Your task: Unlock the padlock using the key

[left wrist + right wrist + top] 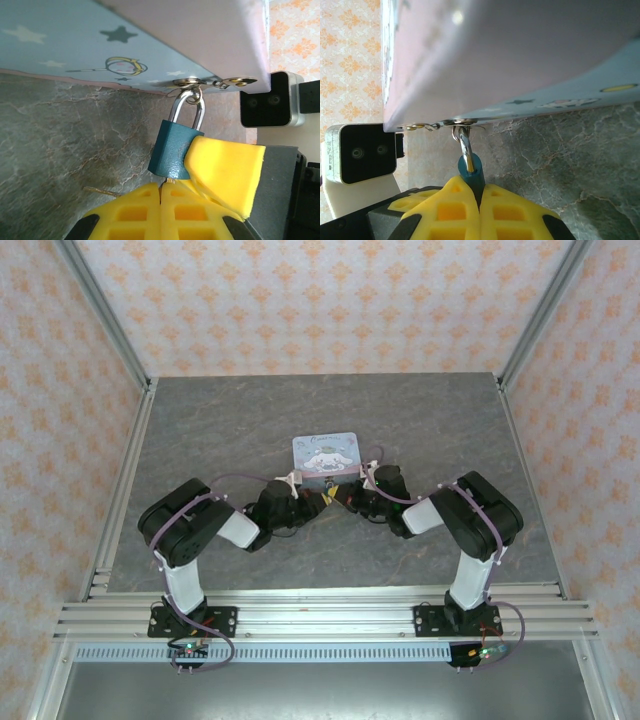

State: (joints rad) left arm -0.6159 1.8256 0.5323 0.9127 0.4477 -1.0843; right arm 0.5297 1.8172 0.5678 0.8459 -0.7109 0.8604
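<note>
**Padlock braced from the right, key fed from the left**

The padlock [175, 150] hangs by its shackle [188, 106] from the hasp [187, 84] on the near edge of the tin [325, 452], approx. mid-table [200, 430]. Both arms meet there from opposite sides. The R gripper [480, 192] is clamped on the lock body, which sits edge-on btw. its yellow fingers [445, 205]. That grip prob. stops the body swinging on the hasp & gives sth. to turn against. One of its pads [225, 165] presses on the lock's right face in the left wrist view. The L gripper [160, 192] sits just below the lock, fingers pressed together w/ no gap. A sliver of metal at the lock's underside looks like the key [171, 181] pinched at their tips, but the view is too tight to confirm it's seated. A thin brassy bit [102, 191] pokes out left of the fingers, close above the table. The shackle is closed, so the lock isn't open yet. The next step is prob. the L gripper letting go, w/ key slip the main risk.
</note>
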